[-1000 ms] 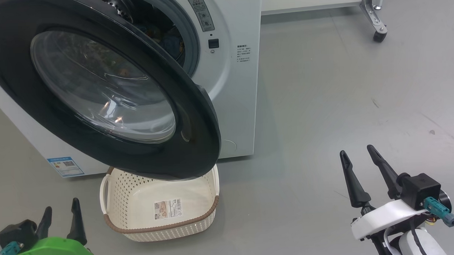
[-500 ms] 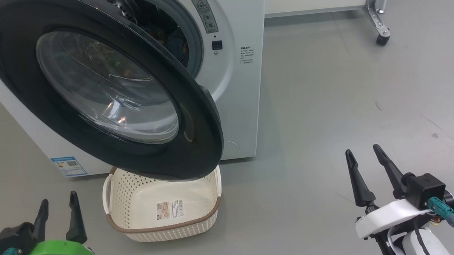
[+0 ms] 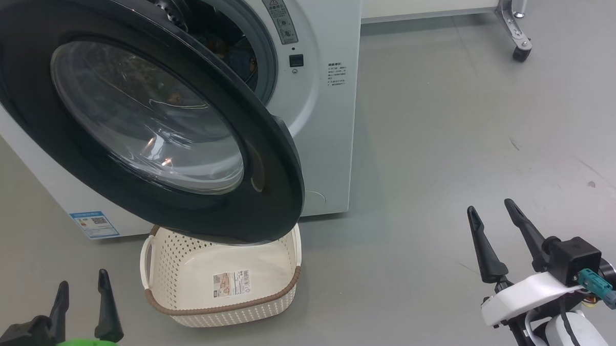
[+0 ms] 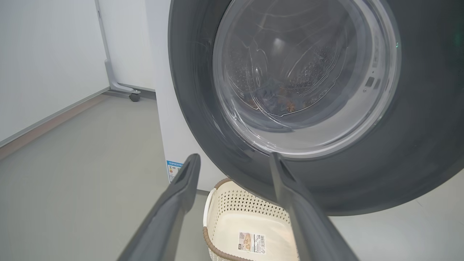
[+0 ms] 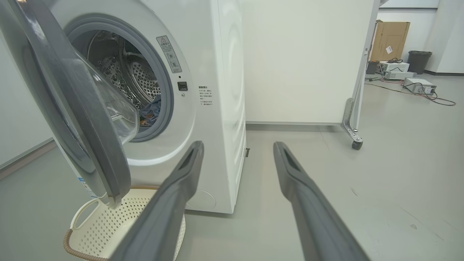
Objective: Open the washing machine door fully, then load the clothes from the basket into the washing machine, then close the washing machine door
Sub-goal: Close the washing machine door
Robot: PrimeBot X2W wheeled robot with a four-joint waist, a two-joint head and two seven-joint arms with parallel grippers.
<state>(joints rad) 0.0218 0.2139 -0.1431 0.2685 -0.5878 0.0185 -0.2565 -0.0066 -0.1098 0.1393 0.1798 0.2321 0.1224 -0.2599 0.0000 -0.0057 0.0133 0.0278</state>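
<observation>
The white washing machine [image 3: 326, 116] stands at the upper left with its black-rimmed washing machine door [image 3: 147, 122] swung partly open over the basket [image 3: 225, 307]. The cream basket sits on the floor, empty but for a label sticker. Blue patterned clothes [image 5: 152, 108] lie inside the steel drum. My left gripper [image 3: 82, 279] hangs open at the lower left, short of the basket and holding nothing. My right gripper [image 3: 489, 205] is open at the lower right, well clear of the machine. The left wrist view looks past the left gripper [image 4: 235, 156] at the door [image 4: 417, 127] and basket [image 4: 232, 203].
A white panel on a metal leg with a caster [image 3: 519, 53] stands beyond the machine's right side. Bare grey floor stretches to the right. A cardboard box [image 5: 393, 40], a bin and boxes with cables lie far off.
The head camera has shifted slightly, moving the whole scene a little right. My left gripper has sunk a little toward the bottom edge. Door, basket and right gripper are unchanged.
</observation>
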